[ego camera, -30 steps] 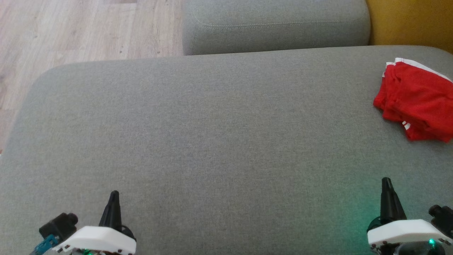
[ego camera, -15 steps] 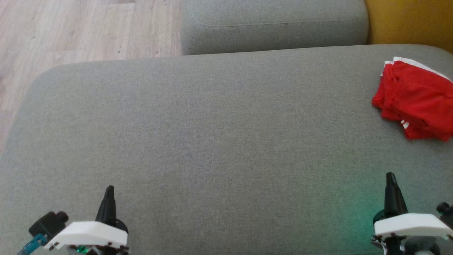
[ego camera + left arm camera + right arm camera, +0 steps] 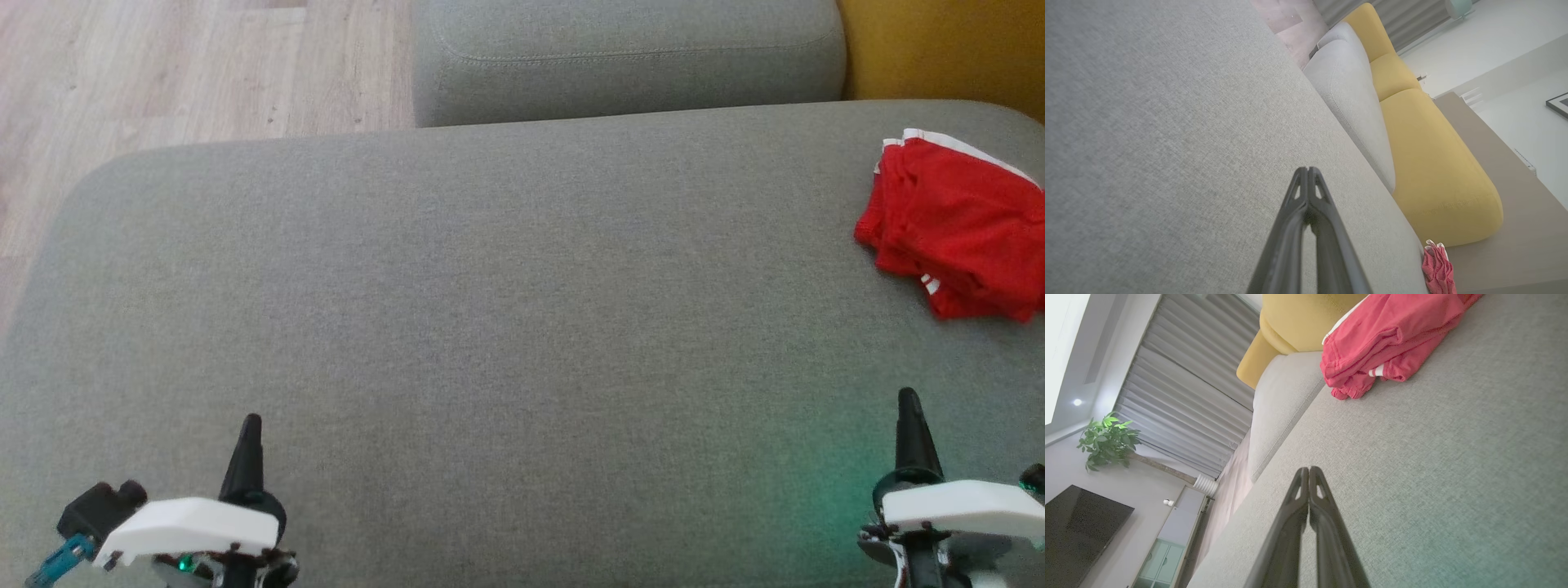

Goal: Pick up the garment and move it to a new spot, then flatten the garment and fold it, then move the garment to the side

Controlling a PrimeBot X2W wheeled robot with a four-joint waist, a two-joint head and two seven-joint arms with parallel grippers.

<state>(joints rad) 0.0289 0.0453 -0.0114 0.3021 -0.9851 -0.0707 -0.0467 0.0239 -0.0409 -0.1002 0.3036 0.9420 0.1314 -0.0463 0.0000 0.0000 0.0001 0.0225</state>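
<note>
The garment [image 3: 955,229], red with white trim, lies folded in a small stack at the far right of the grey cushion [image 3: 490,327], partly cut off by the head view's right edge. It also appears as the red bundle [image 3: 1384,339] in the right wrist view and as a small red bundle [image 3: 1438,271] in the left wrist view. My left gripper [image 3: 249,429] sits at the lower left, shut and empty. Well short of the garment, my right gripper [image 3: 908,404] hovers at the lower right, also shut with nothing in it. Both tips [image 3: 1308,171] [image 3: 1309,470] are pressed together.
A second grey cushion [image 3: 629,57] stands behind the first, with a yellow cushion [image 3: 947,49] at the far right. Wooden floor [image 3: 163,73] lies to the far left. A potted plant [image 3: 1106,441], curtains and a dark screen [image 3: 1077,526] stand in the room beyond.
Both grippers' tips have crept slightly up the head view and outward. The garment has not moved on the cushion; the picture has shifted a little.
</note>
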